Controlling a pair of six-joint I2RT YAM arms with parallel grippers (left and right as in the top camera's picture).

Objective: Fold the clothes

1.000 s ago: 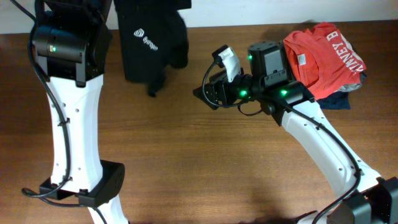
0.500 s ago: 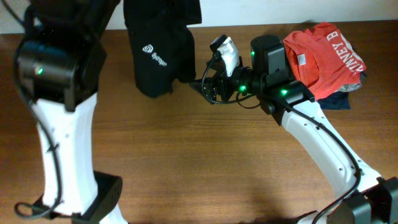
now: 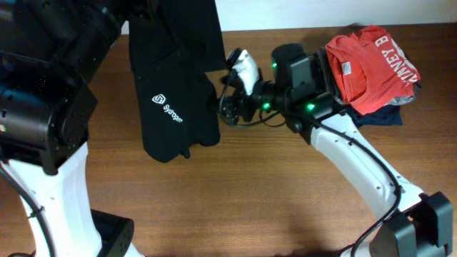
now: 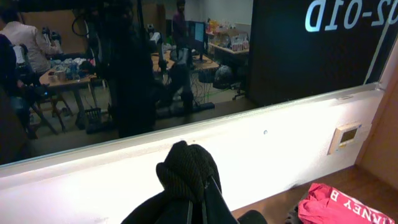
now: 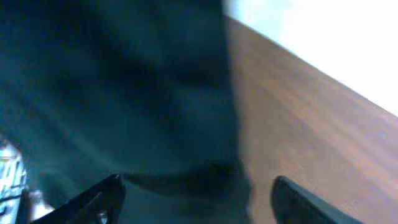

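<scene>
The black T-shirt (image 3: 171, 86) with a small white logo hangs in the air from my left gripper, over the left half of the table. In the left wrist view my left gripper (image 4: 199, 208) is shut on a bunched fold of the black T-shirt (image 4: 186, 171). My right gripper (image 3: 223, 107) points left and touches the shirt's right edge. In the right wrist view its fingers (image 5: 196, 193) are spread wide, with the dark shirt fabric (image 5: 124, 93) right in front of and between them.
A red-orange shirt with white lettering (image 3: 371, 61) lies crumpled at the back right on a dark navy garment (image 3: 389, 114); it also shows in the left wrist view (image 4: 348, 205). A white wall (image 3: 300, 14) runs behind the brown wooden table (image 3: 235, 200).
My left arm has moved the black T-shirt toward the front, so it hangs longer. My right gripper has moved left up to the shirt's edge.
</scene>
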